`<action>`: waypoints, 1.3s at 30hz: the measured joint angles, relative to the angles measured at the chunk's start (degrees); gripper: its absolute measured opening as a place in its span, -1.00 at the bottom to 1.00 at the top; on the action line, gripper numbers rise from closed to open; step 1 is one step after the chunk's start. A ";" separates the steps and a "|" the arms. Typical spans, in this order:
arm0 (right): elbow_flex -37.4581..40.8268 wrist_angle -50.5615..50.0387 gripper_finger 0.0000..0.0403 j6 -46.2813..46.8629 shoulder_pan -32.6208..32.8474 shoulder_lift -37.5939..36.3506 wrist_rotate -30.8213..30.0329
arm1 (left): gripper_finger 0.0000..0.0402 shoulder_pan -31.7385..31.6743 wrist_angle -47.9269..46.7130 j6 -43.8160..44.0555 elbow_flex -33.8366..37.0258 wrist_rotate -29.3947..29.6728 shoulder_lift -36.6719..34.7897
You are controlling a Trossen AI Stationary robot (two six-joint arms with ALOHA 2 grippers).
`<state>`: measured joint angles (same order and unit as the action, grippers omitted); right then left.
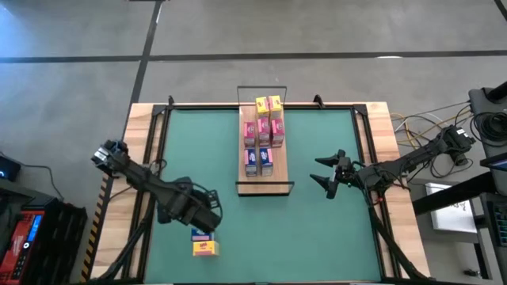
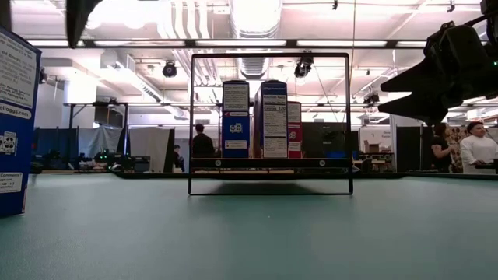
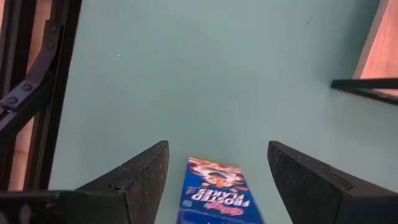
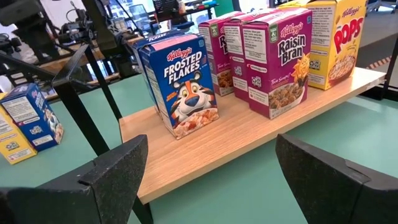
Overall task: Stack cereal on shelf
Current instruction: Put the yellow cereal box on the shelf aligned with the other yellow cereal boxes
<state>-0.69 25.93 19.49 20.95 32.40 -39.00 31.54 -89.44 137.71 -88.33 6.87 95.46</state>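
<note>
Left gripper (image 1: 207, 224) is seen over the near left part of the green table (image 1: 317, 229), its jaws parted and closed on nothing; in the left wrist view a blue Frosted Flakes box (image 3: 219, 190) lies between the two dark fingers (image 3: 142, 177) without being touched by either. In the high view this blue box (image 1: 201, 234) is found just beside a yellow box (image 1: 206, 248), both on the table well apart from the shelf. Right gripper (image 1: 328, 176) is held to the right of the shelf's near end, jaws spread wide and empty, pointed toward the shelf. The shelf (image 1: 277, 184), a light wooden plank with black wire frames at both short ends, is set at the middle of the table, running from near to far. On it the cereal is arranged upright in two rows: blue boxes (image 1: 258, 161) at the near end, pink boxes (image 1: 263, 132) in the middle and yellow boxes (image 1: 268, 104) at the far end. In the right wrist view a Frosted Flakes box (image 4: 181, 84), Raisin Bran boxes (image 4: 277, 61) and a Corn Pops box (image 4: 333, 38) are read on the plank, with bare wood at the near end. In the low view the wire frame (image 2: 270, 124) is seen end-on, with people standing in the room behind.
</note>
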 joint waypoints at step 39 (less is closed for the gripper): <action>0.00 -0.02 0.69 0.01 0.01 0.00 0.00 | 0.56 10.18 17.43 -2.25 -0.11 -7.81 2.32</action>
<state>-0.69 25.91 19.49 20.96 32.40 -39.00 41.71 -72.01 135.46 -88.44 -0.94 97.78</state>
